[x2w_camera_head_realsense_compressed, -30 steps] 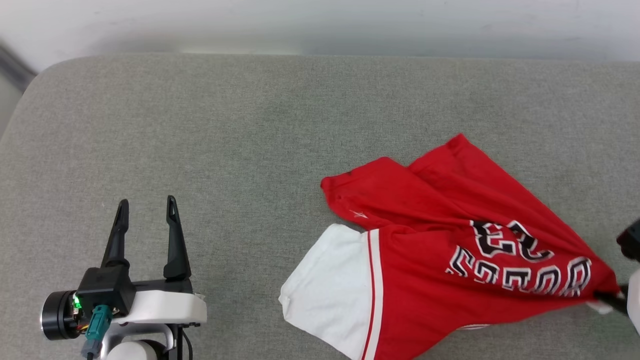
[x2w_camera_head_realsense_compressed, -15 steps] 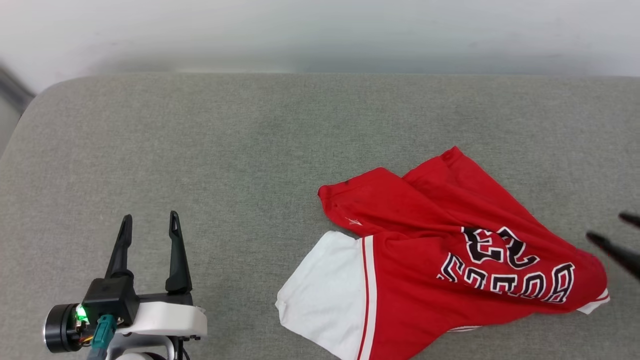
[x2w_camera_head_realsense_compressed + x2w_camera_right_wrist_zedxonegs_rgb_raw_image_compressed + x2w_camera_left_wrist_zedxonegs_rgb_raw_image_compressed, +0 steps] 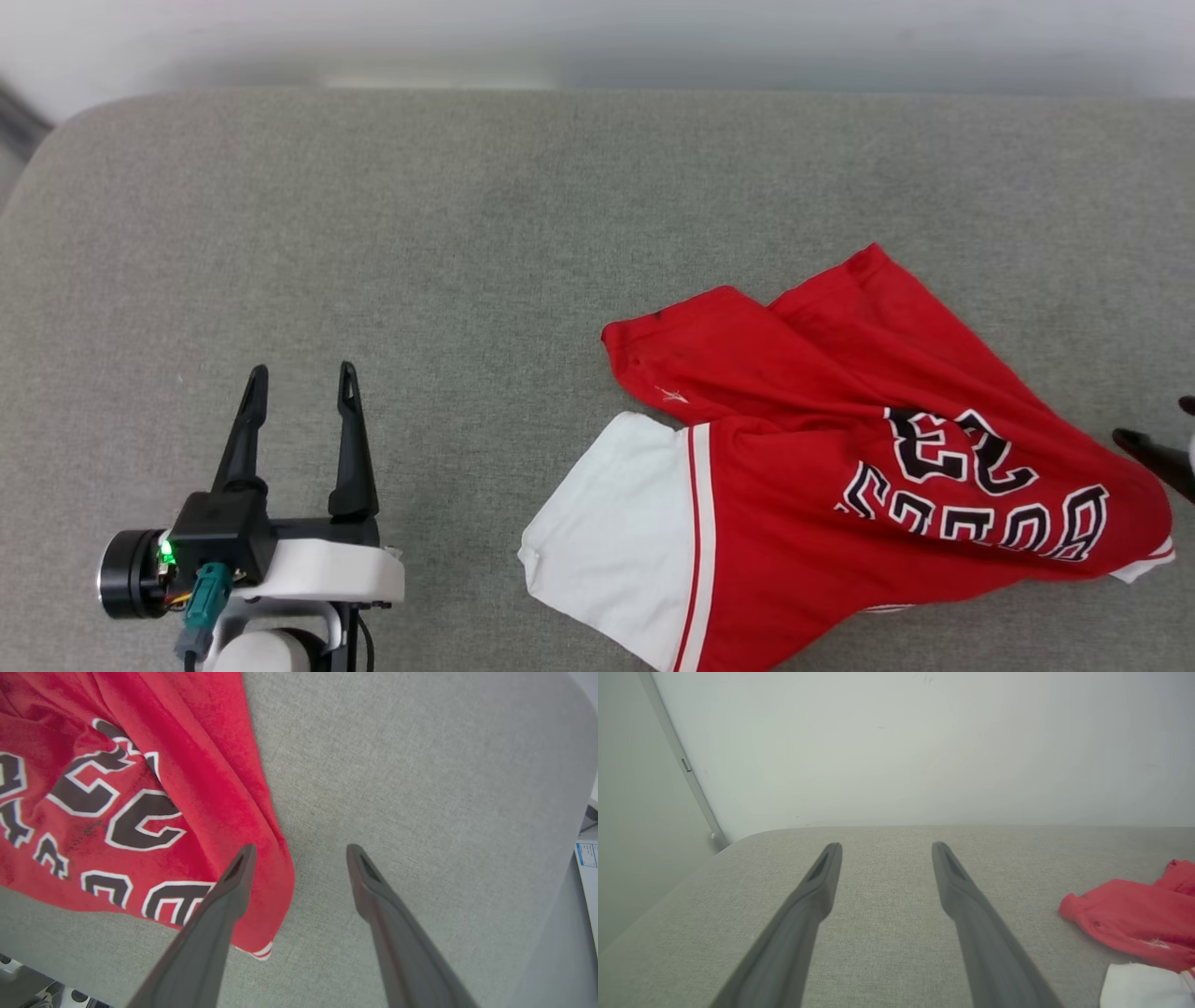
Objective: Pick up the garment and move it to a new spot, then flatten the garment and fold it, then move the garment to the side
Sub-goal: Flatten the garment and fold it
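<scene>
Thing of the task: the red jersey T-shirt (image 3: pixel 840 467) is seen lying on the right half of the grey bench (image 3: pixel 467 233). It is crumpled and partly folded over itself.
White sleeve: the white sleeve (image 3: pixel 616 523) is spread out at the jersey's near left side.
Lettering: the black lettering (image 3: pixel 971 495) is turned face up near the jersey's right end, and it is wrinkled.
Right end effector: the right end effector (image 3: pixel 301 848) is opened wide and nothing is held in it. One finger is seen over the jersey's right edge and the other over bare bench. The cloth is not touched.
Left end effector: the left end effector (image 3: pixel 301 373) is also opened wide and nothing is held in it. It is kept over bare bench, well apart from the jersey.
Step in hand: the jersey is gripped by nothing, so the putting down at a new spot is judged to be done. Flattening is judged to come next.
Next move: the jersey would need to be pinched by the right end effector alone. The left one would stay open over bare bench meanwhile. The cloth would then need to be pulled gently so that the folds are smoothed out.
</scene>
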You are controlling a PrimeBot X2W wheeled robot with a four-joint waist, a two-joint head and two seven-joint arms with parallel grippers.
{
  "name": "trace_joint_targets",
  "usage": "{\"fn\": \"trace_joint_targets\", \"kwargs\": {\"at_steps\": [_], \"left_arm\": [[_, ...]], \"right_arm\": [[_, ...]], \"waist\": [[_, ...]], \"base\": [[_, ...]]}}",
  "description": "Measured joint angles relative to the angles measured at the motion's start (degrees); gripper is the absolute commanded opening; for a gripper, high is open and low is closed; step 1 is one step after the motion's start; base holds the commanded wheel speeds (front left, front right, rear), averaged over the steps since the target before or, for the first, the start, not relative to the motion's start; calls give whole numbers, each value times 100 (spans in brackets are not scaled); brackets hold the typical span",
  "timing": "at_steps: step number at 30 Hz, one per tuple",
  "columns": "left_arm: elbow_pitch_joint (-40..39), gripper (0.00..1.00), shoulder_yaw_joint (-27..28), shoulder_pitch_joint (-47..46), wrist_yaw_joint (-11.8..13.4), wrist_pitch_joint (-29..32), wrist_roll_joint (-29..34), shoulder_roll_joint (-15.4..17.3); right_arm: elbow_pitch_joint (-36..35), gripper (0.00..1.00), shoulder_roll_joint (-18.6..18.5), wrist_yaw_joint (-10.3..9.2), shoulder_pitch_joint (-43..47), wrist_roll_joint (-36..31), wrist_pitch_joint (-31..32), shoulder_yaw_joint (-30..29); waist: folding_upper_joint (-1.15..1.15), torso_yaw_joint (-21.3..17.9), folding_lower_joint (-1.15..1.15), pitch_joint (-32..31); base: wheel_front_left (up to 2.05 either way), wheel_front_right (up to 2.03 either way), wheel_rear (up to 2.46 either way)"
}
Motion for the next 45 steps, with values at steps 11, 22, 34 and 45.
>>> {"fn": "trace_joint_targets", "kwargs": {"at_steps": [11, 22, 34, 45], "left_arm": [[13, 100, -192, -309, 46, 0, -67, -2], [46, 100, -138, -174, 46, 0, -58, -3], [4, 100, -465, -338, 92, 0, -188, -3], [86, 100, -689, -678, 165, 0, -361, -4]], "right_arm": [[1316, 100, 838, -36, -302, -309, -326, 816], [170, 0, 293, -1, -296, -83, -1459, 835], [-889, 0, 995, 0, -1705, -480, -1063, 642], [1822, 0, 2691, -1, -3451, -950, -928, 2472]], "waist": [[0, 240, 0, 509], [0, 60, 0, 203], [0, 280, 0, 409], [0, 626, 1, 994]], "base": [[0, 0, 0], [0, 0, 0], [0, 0, 0], [0, 0, 0]]}}
